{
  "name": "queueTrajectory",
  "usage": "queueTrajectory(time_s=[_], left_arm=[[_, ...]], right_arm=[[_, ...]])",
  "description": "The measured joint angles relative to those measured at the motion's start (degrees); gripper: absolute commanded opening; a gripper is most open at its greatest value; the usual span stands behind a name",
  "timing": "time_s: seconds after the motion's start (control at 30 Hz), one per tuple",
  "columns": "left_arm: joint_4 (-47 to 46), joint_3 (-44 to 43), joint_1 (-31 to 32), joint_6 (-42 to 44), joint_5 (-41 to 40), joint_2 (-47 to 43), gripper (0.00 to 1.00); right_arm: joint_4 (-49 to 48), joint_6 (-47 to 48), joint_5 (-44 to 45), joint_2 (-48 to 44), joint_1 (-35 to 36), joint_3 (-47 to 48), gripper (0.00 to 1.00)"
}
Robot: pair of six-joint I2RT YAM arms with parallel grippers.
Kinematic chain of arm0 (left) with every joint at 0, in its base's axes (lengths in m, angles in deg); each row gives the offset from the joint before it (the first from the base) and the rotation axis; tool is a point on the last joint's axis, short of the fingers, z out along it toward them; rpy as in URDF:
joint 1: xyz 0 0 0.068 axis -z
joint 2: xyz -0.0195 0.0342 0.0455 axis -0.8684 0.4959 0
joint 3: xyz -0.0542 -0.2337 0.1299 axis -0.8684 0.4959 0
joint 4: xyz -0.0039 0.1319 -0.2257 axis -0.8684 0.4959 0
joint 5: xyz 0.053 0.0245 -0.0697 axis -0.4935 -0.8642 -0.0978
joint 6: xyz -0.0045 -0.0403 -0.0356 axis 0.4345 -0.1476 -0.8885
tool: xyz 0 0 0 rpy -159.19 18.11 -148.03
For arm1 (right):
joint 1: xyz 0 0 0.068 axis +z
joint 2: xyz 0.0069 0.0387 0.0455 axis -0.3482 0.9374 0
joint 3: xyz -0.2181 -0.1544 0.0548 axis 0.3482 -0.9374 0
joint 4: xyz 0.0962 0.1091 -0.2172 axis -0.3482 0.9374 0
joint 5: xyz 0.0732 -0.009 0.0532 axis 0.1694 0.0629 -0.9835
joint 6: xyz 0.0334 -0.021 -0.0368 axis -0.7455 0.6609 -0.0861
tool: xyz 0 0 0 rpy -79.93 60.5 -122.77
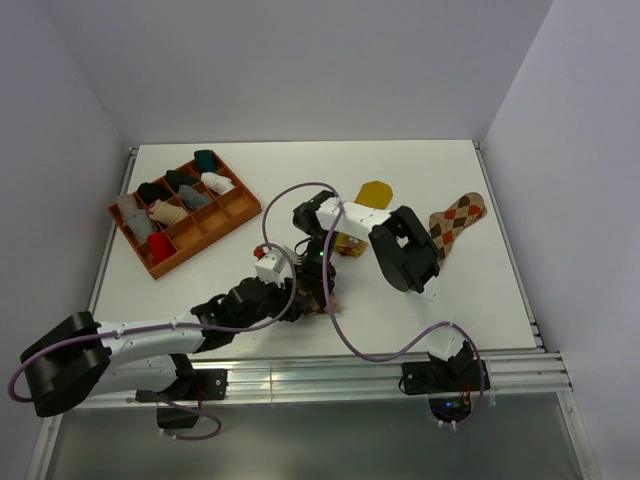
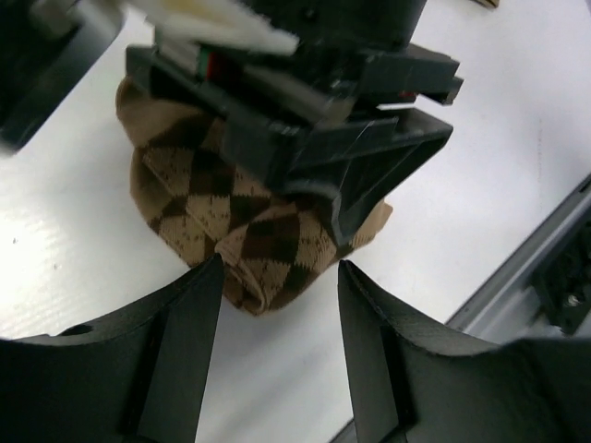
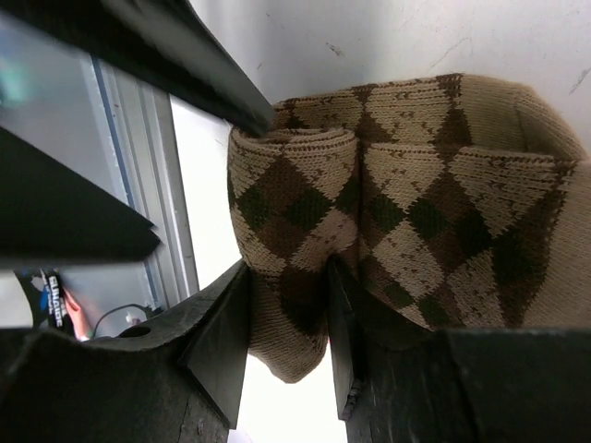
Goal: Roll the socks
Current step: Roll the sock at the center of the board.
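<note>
The brown-and-cream argyle sock [image 3: 406,185] lies partly rolled at the table's middle front, mostly hidden under the arms in the top view [image 1: 322,300]. My right gripper [image 3: 286,318] is shut on the rolled end of it, one finger on each side of the roll. My left gripper [image 2: 277,295] is open and empty, its fingertips just short of the sock's near end [image 2: 249,240], with the right gripper [image 2: 342,138] above the sock. The mustard yellow sock [image 1: 375,193] and the orange-brown-cream argyle sock [image 1: 455,222] lie flat further back.
A brown compartment tray [image 1: 240,208] with several small sock bundles stands at the back left. The table's front rail [image 1: 380,365] runs close in front of the left gripper. A purple cable [image 1: 340,330] loops over the table front.
</note>
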Motion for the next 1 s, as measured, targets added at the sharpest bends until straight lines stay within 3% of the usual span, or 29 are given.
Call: queueTrajectory(time_s=[0.4, 0.77, 0.93, 1.0], left_arm=[[-3.7, -1.9, 0.9, 5.6, -1.9, 7.3, 0.59], [-9.9, -2.1, 0.9, 6.2, 2.0, 12.8, 0.58], [-12.4, -2.1, 0.9, 5.7, 2.4, 15.7, 0.5], [-13.6, -2.1, 0.9, 4.8, 2.6, 16.7, 0.41]], right_arm=[[1.8, -0.4, -0.5, 1.5, -0.6, 1.2, 0.42], [2.8, -1.1, -0.7, 2.3, -0.9, 2.0, 0.42], [3.4, -1.5, -0.4, 2.6, -1.1, 2.4, 0.42], [3.4, -1.7, -0.2, 2.6, -1.2, 2.4, 0.43]])
